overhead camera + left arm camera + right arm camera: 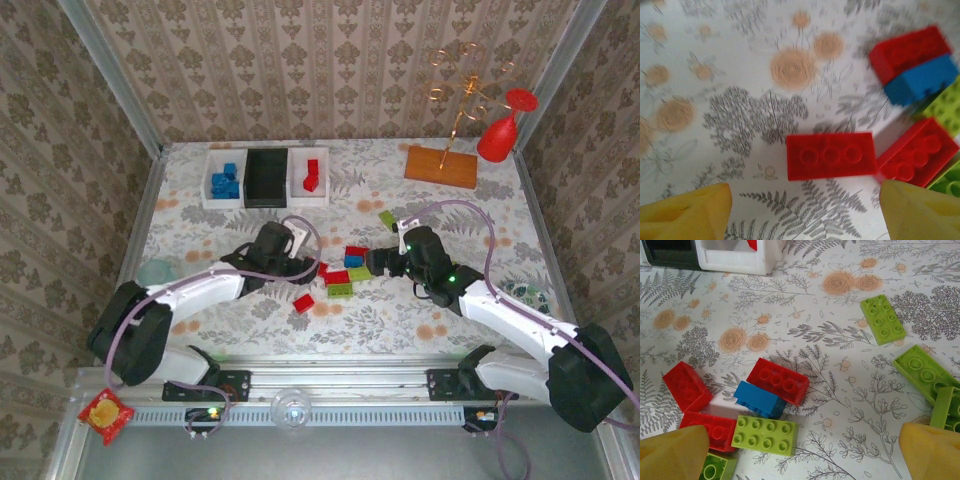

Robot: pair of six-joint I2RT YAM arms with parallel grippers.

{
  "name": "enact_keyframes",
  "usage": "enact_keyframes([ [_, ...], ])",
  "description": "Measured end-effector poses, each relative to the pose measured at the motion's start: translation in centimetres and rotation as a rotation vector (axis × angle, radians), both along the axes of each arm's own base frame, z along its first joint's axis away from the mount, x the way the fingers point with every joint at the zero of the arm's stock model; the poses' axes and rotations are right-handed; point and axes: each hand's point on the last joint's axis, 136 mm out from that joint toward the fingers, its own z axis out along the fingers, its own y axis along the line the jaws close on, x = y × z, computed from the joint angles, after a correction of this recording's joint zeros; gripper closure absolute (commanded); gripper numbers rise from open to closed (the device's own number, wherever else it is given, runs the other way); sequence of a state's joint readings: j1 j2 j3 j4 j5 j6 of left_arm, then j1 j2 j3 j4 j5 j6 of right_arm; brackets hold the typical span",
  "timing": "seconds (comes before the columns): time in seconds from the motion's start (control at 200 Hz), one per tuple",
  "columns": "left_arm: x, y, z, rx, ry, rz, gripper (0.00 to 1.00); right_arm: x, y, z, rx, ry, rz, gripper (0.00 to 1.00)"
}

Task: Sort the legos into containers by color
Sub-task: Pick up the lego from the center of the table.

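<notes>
We're seeing a red wine glass [497, 137] hanging off a gold wire rack [462, 88] on a wooden base [441, 167]; pale teal round cup [155, 272] sitting on the floral tablecloth [400, 315], left edge.

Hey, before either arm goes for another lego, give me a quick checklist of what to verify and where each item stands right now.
1. Left hand open, nothing between its fingers: ok.
2. Flat red brick lies studs down just ahead of that hand: ok.
3. Clearance from the neighbouring red brick at its end: cannot tell; they look nearly touching.
4. Right hand open and empty: ok.
5. White bin with red bricks inside has room for more: ok.
6. Both hands apart from each other in the top view: ok.
</notes>
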State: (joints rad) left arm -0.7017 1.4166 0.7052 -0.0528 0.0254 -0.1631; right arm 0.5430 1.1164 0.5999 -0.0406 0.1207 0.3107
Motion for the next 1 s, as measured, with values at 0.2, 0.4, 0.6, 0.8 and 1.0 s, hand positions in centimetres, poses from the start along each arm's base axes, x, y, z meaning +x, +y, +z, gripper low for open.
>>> enact_keyframes([
  [0.2, -1.7, 0.9, -3.8, 0.104, 0.061, -0.034, 0.21, 0.2, 0.1, 0.3, 0.01, -0.012, -0.001, 0.01],
  [0.4, -1.7, 1.5, -5.5, 0.154, 0.08, -0.027, 0.21, 0.2, 0.1, 0.3, 0.01, -0.011, -0.001, 0.01],
  [0.6, 0.4, 0.0, -5.5, 0.166, 0.068, -0.028, 0.2, 0.2, 0.2, 0.3, 0.012, -0.01, 0.001, 0.01],
  [0.8, 2.8, -1.5, -5.3, 0.157, 0.056, -0.034, 0.19, 0.1, 0.2, 0.2, 0.014, -0.008, 0.0, 0.01],
  [1.0, 5.3, -2.9, -5.2, 0.123, 0.058, -0.035, 0.23, 0.1, 0.2, 0.2, 0.016, -0.007, 0.001, 0.01],
])
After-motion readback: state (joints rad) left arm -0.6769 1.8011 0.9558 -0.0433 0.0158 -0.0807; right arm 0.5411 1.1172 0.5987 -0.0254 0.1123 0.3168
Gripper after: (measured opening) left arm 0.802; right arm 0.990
